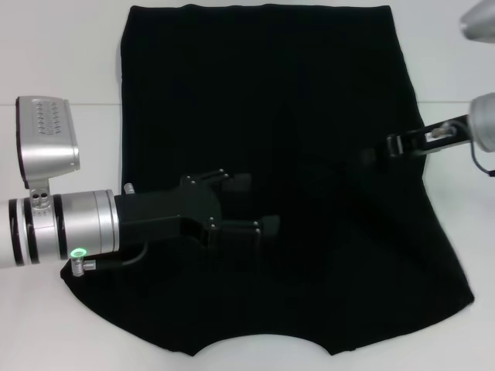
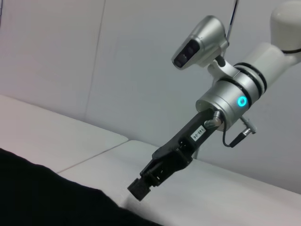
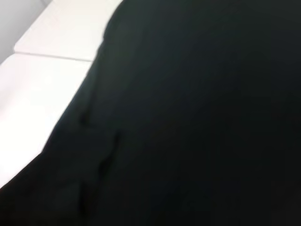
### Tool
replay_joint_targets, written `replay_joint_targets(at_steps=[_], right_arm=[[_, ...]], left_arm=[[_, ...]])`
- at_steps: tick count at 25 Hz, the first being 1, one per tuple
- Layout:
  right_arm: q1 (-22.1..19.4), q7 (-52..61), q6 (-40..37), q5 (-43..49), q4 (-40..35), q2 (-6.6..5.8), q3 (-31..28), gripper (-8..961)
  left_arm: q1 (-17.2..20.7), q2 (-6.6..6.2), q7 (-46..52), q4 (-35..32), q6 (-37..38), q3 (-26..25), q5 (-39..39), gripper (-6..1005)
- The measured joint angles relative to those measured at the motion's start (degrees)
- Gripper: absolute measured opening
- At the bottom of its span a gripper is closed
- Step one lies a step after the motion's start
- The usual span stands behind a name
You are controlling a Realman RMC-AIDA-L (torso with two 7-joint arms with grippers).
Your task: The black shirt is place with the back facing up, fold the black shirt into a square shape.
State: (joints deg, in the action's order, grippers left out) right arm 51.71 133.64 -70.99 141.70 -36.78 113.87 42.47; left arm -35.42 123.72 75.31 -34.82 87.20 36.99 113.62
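The black shirt (image 1: 309,139) lies spread flat on the white table (image 1: 46,124), filling most of the centre of the head view from the top edge down to a curved neckline at the bottom edge. Its sleeves lie spread out, so the outline is roughly a tall panel, wider toward the bottom.

The left gripper (image 1: 255,209) reaches in from the left of the frame over the lower middle of the shirt; its black fingers (image 1: 267,225) appear spread apart, with no cloth held between them.

The right gripper (image 1: 375,154) enters from the right edge, over the shirt's right side. In the left wrist view the same gripper (image 2: 141,187) hangs just above the cloth edge; whether it is released or clenched cannot be told.

The right wrist view shows only shirt fabric (image 3: 197,117) and table (image 3: 37,94).
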Motion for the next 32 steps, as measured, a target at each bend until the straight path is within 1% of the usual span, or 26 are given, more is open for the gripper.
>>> replay_joint_targets(at_steps=[1,4,6,9,10,12,14,16,17,20,21,25,28,32], right_arm=[[0.31,-0.08,-0.02,-0.02,-0.15,0.29,0.42,10],[0.59,-0.06,0.06,-0.2,-0.37,0.57,0.58,143],[0.53,-0.12,0.22,-0.68,-0.39,0.56,0.33,219],[-0.29,-0.71,0.54,-2.48,-0.46,0.21,0.19,333],[-0.84,-1.39,0.64,-3.74,-0.46,0.11,0.12,355],[-2.13,-3.84,0.6,-7.28,-0.42,0.01,0.01,398],[-3.7,-7.39,0.32,-11.8,-0.08,0.0,-0.03,442],[-5.46,-12.22,0.32,-16.88,0.31,0.34,-0.04,486],[-6.28,-14.66,0.34,-19.05,0.48,0.64,-0.04,508],[-7.67,-19.9,0.62,-22.83,0.85,1.42,-0.03,573],[-7.84,-20.66,0.58,-23.27,1.05,1.55,-0.03,609],[-7.59,-21.5,1.15,-23.76,1.98,1.71,-0.01,753],[-7.15,-21.44,1.56,-23.81,2.13,1.73,0.05,757],[-6.36,-21.18,1.7,-23.84,2.15,1.7,0.32,761]], left_arm=[[0.0,-0.04,0.0,0.04,-0.22,-0.07,0.0,951],[0.07,-0.05,0.01,0.04,-0.62,-0.65,0.0,951],[0.13,-0.09,0.09,0.01,-0.66,-1.22,0.0,951],[0.31,-0.28,0.58,-0.23,-0.68,-2.35,0.0,951],[0.37,-0.43,1.22,-0.41,-0.69,-2.92,0.0,951],[0.64,-1.04,4.46,-0.79,-0.73,-3.91,0.13,951],[1.35,-1.92,9.07,-1.37,-0.77,-4.51,0.35,951],[2.62,-2.67,14.37,-2.68,-0.8,-5.17,0.88,951],[3.4,-2.79,16.74,-3.66,-0.83,-5.77,1.42,951],[5.98,-2.88,22.35,-7.36,-0.99,-9.23,4.44,950],[7.03,-2.89,23.91,-8.87,-0.92,-11.07,6.03,950],[9.17,-2.9,27.04,-12.19,-0.21,-16.18,11.99,950],[10.03,-3.02,29.12,-12.95,0.53,-19.11,15.63,950],[10.3,-3.28,32.74,-13.08,0.6,-21.17,19.54,949]])
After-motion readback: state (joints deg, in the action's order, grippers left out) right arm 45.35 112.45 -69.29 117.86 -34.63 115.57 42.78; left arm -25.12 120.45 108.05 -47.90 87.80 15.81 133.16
